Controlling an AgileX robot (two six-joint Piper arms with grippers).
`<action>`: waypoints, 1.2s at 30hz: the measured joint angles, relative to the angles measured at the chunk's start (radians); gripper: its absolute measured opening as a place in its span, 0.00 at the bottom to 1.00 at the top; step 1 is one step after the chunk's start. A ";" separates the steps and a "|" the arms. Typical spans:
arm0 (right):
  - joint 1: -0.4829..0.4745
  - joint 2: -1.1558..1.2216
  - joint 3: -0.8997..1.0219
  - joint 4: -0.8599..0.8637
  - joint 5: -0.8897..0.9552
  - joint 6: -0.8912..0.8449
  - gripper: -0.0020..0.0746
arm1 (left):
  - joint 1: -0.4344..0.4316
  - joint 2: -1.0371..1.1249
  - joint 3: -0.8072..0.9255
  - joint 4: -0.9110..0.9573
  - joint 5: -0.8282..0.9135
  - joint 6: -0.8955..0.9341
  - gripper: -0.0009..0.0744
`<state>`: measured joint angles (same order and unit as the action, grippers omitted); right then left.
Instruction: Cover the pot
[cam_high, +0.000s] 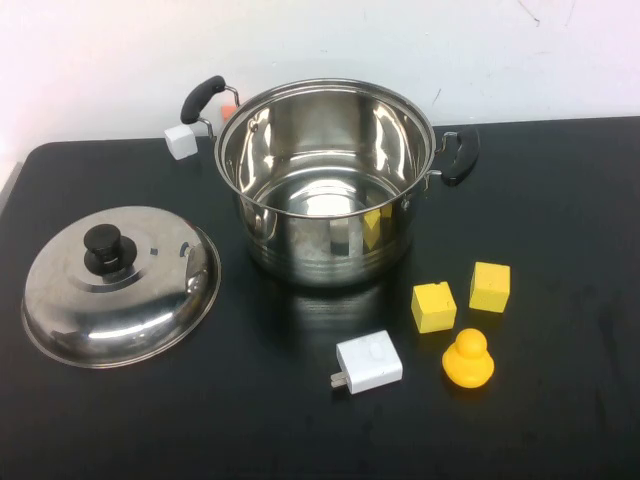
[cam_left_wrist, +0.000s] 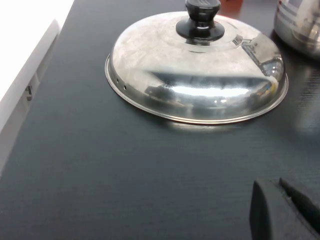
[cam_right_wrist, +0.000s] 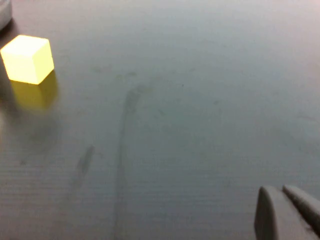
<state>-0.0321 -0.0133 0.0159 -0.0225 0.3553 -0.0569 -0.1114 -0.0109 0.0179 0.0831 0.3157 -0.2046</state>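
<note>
pot (cam_high: 325, 180) sits upright at the back middle of the black tabletop (cam_high: 200, 420), mouth straight up and wide open, nothing over it. it's round so no real long axis, but its two black handles line up roughly left to right, the left one angled a bit toward the back wall. back edge of the tabletop runs just behind the pot.

domed steel lid (cam_high: 120, 285) lies knob-up on the left side, well clear of the pot, close to the left edge of the tabletop. bare stretch between lid and pot. a small white block (cam_high: 181, 141) sits right by the pot's left handle.

right of the pot's front: two yellow cubes (cam_high: 433, 306) side by side, a yellow duck (cam_high: 468, 359) just in front of them, and a white plug adapter (cam_high: 368, 363) left of the duck. far right of the tabletop is bare.

left claw (cam_left_wrist: 285, 210) hangs well above the tabletop on the near side of the lid, not touching it; its fingers look pressed together. right claw (cam_right_wrist: 287, 212) hovers over bare tabletop with one yellow cube off ahead of it, fingers pressed together too, holding nothing.
</note>
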 joint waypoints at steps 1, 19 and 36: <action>0.000 0.000 0.000 0.000 0.000 0.000 0.02 | 0.000 0.000 0.000 0.000 0.000 0.000 0.01; 0.000 0.000 0.000 0.000 0.000 0.000 0.02 | 0.000 0.000 0.000 0.000 0.000 0.000 0.01; 0.000 0.000 0.000 0.000 0.000 0.000 0.02 | 0.000 0.000 0.000 0.021 -0.017 0.000 0.01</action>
<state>-0.0321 -0.0133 0.0159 -0.0225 0.3553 -0.0569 -0.1114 -0.0109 0.0179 0.1044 0.2985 -0.2046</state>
